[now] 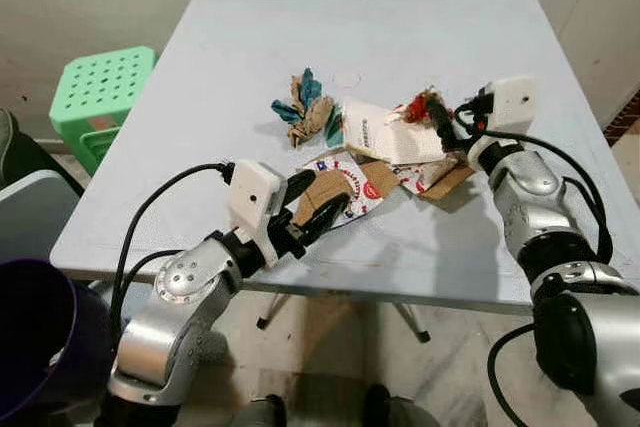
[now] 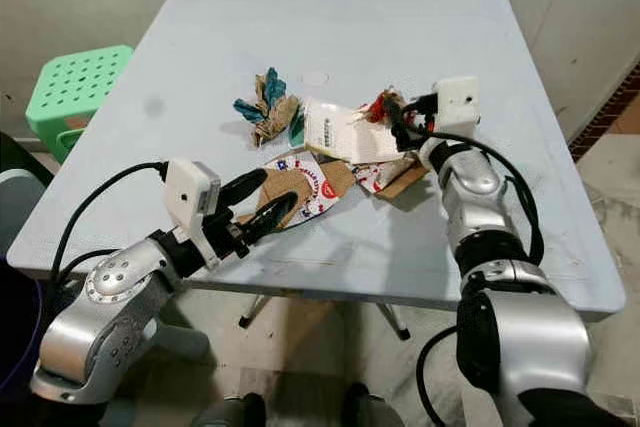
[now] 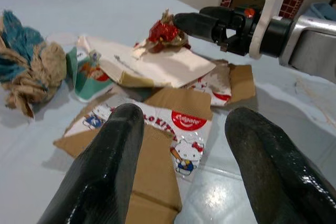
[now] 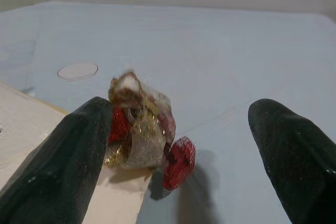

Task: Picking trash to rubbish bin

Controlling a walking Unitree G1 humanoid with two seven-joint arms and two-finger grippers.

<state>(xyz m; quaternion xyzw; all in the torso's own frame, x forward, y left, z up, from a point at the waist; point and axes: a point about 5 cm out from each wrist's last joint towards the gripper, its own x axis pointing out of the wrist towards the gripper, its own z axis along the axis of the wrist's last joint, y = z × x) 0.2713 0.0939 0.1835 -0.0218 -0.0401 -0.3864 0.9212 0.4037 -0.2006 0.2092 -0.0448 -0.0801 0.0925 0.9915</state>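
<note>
A heap of trash lies mid-table: a crumpled teal and brown paper, a white carton, a red and gold wrapper and a flattened Hello Kitty cardboard box. My left gripper is open just above the near end of that cardboard box, holding nothing. My right gripper is open at the right side of the heap. In the right wrist view the red and gold wrapper lies on the carton's edge between the fingers, close against one finger.
The pale blue table stands by a wall. A green plastic stool is at its left. A dark purple bin sits low at my left, beside the left arm. Another cardboard scrap lies under the right gripper.
</note>
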